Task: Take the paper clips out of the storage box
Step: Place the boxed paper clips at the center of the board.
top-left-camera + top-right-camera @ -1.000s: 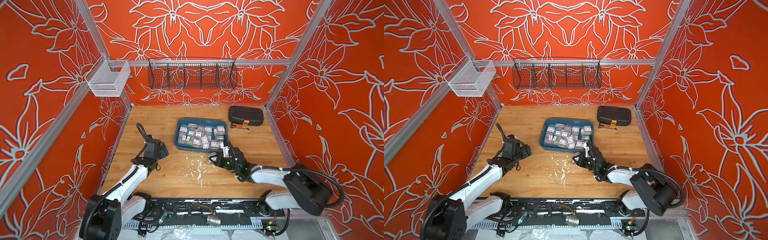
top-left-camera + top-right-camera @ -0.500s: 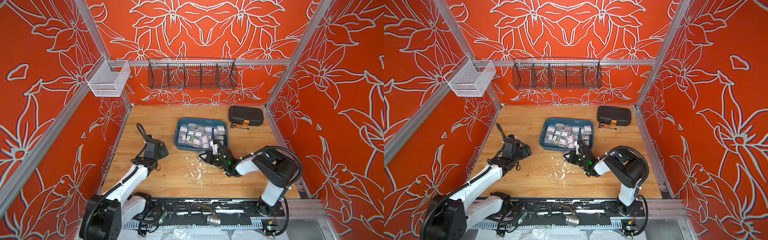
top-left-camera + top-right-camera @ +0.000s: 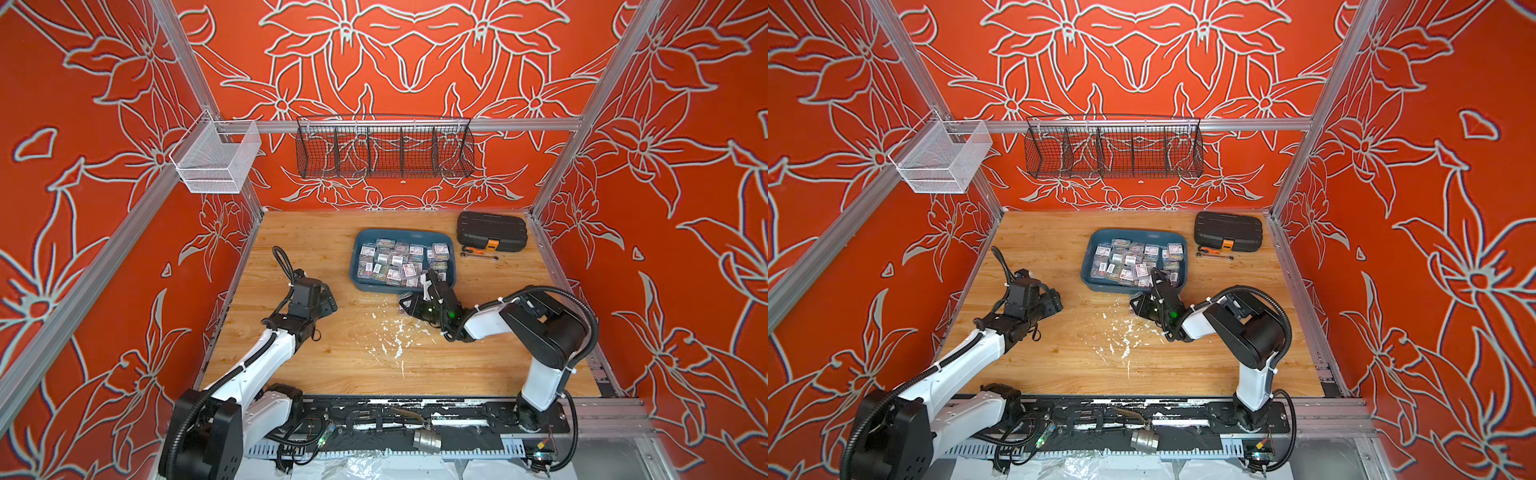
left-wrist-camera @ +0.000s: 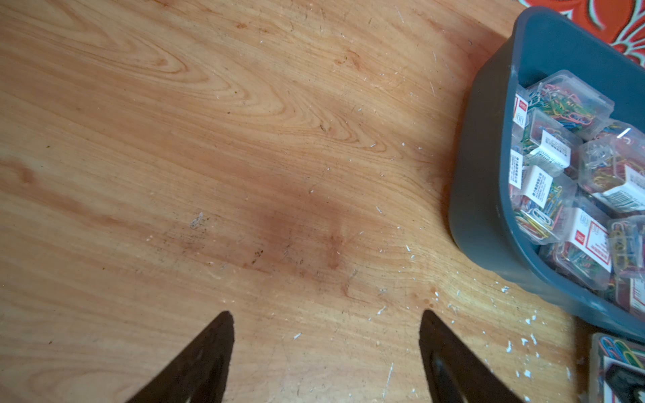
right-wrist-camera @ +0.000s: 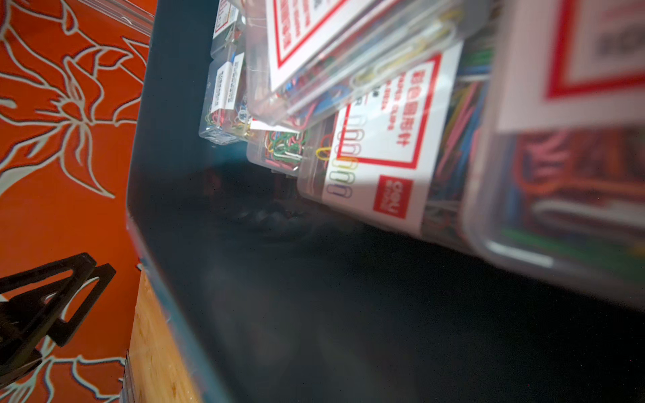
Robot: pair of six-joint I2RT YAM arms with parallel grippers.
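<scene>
— Left gripper [image 4: 325,314]?
— Jaws apart, over bare table [image 3: 332,357], left of the tray [image 3: 403,232].
— Clips [image 3: 399,262]?
— Most lie piled in the tray. One clip box [image 4: 612,350] is out, just in front of it, with the right gripper [image 3: 409,300] clamped on it.
— Further right?
— A black case [image 3: 490,230].

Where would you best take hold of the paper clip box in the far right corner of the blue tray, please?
Probably from straight above, jaws closing across two opposite side walls of that paper clip box. It lies flat, label up, and the storage box wall beside it blocks a sideways approach.
</scene>
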